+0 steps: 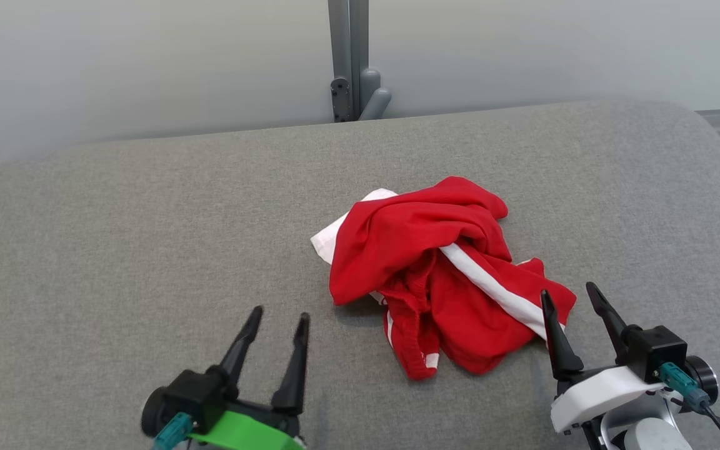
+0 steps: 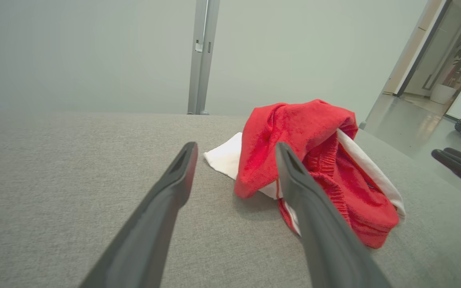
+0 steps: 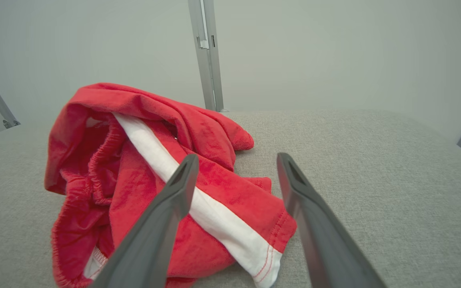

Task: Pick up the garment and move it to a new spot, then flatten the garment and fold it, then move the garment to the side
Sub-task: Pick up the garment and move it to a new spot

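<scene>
The garment (image 1: 441, 275) lies crumpled a little right of the middle of the grey surface (image 1: 147, 250). The left gripper (image 1: 280, 314) and the right gripper (image 1: 567, 290) are at the near side, fingers apart and empty. I think the left one should pinch at the garment's left near side, low and deep.

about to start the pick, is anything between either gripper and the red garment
Nothing visible. Only bare grey cushion lies between the crumpled garment and the open left gripper; the open right gripper is at its edge.
</scene>
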You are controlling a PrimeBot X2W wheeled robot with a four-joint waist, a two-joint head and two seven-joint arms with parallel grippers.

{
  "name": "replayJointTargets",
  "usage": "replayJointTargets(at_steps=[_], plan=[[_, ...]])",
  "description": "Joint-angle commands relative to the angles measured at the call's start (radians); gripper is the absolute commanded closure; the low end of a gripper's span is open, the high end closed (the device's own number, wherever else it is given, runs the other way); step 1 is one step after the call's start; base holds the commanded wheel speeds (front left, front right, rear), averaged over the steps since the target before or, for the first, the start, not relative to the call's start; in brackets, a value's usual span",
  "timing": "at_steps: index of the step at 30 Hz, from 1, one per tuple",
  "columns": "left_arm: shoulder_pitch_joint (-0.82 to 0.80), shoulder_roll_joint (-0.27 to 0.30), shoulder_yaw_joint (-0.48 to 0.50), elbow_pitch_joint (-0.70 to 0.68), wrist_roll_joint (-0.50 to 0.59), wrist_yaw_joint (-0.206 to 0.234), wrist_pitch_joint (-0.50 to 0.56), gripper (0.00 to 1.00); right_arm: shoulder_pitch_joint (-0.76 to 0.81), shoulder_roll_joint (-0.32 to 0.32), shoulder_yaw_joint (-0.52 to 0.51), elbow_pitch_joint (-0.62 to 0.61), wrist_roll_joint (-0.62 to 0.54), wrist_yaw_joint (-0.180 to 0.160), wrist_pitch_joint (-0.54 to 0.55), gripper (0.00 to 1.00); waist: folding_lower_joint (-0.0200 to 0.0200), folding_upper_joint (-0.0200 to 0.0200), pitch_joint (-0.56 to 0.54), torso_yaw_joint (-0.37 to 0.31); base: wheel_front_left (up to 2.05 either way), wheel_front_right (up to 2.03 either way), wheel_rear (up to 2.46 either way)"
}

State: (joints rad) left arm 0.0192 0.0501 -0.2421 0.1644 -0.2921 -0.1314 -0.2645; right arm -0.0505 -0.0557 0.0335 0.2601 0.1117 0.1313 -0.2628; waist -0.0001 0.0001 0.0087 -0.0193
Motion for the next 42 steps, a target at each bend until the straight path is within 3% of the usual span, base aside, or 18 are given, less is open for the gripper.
replayJointTargets(at_steps=[1,7,14,27,42], plan=[[-0.036,0.001,-0.042,0.001,-0.012,0.002,0.000,0.00,-0.003,-0.005,0.002,-0.004,-0.007,-0.001,-0.003,0.00,0.0001,-0.0001,0.010,-0.005,0.00,0.00,0.00],[-0.121,0.002,-0.179,0.049,-0.049,0.002,0.000,0.00,-0.030,-0.011,0.026,-0.008,-0.006,-0.001,-0.003,0.00,0.0001,-0.0001,0.058,-0.047,0.00,0.00,0.00],[-0.203,0.003,-0.249,0.123,-0.042,0.002,0.000,0.00,-0.057,-0.023,0.027,0.000,-0.003,-0.001,-0.003,0.00,0.0001,-0.0001,0.102,-0.120,0.00,0.00,0.00],[-0.301,0.003,-0.166,0.169,0.037,0.005,0.000,0.00,-0.074,-0.020,0.034,0.007,0.006,-0.001,-0.003,0.00,0.0001,-0.0001,0.126,-0.234,0.00,0.00,0.00],[-0.336,0.003,-0.093,0.229,0.064,0.004,0.000,0.00,-0.083,-0.008,0.028,0.004,0.015,-0.001,-0.003,0.00,0.0001,-0.0001,0.154,-0.280,0.00,0.00,0.00]])
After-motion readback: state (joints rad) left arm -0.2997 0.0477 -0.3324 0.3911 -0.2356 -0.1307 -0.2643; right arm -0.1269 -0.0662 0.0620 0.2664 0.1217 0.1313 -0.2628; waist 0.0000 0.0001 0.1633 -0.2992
